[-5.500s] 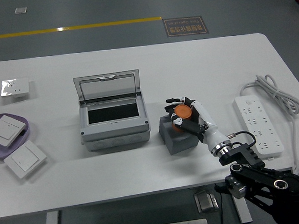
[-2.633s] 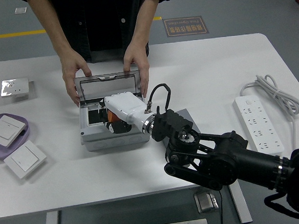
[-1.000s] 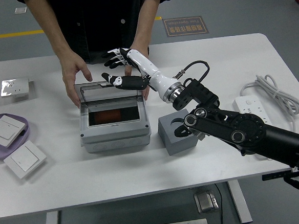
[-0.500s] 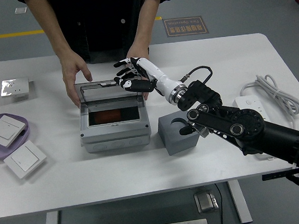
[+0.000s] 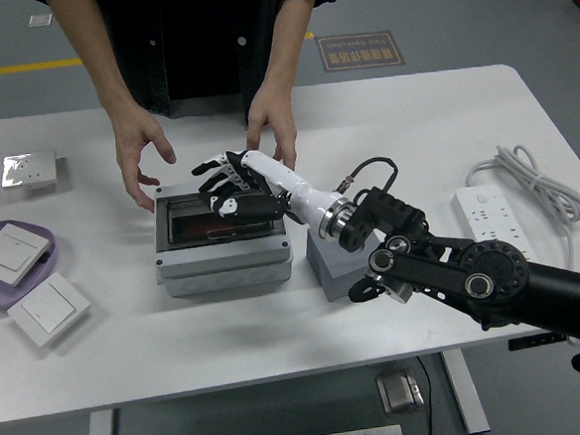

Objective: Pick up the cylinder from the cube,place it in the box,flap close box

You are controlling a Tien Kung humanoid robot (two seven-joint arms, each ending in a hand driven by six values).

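- Cylinder (image 5: 210,210) sits inside the grey box (image 5: 223,257), a strip of orange showing through the clear lid (image 5: 185,207) from where you're looking.
- Your right hand (image 5: 230,187) lies flat on top of that lid, fingers (image 5: 210,167) spread and relaxed, gripping nothing.
- Lid looks all the way down on the box, though your hand covers its right part, so I can't say it's latched.
- Grey cube (image 5: 325,265) stands just right of the box, mostly behind your forearm; its top isn't visible enough to say more.
- Across the table, a person's two hands are off the box: one hand (image 5: 138,151) hovers above the far left corner, the other hand (image 5: 271,121) above the far right, close behind your fingers.
- Off to the left you've got a purple tray (image 5: 43,238) with a white switch on it, another switch plate (image 5: 48,311) in front of it, and a small white switch (image 5: 29,171) farther back.
- Right side: a white power strip (image 5: 498,228) with its coiled cable.
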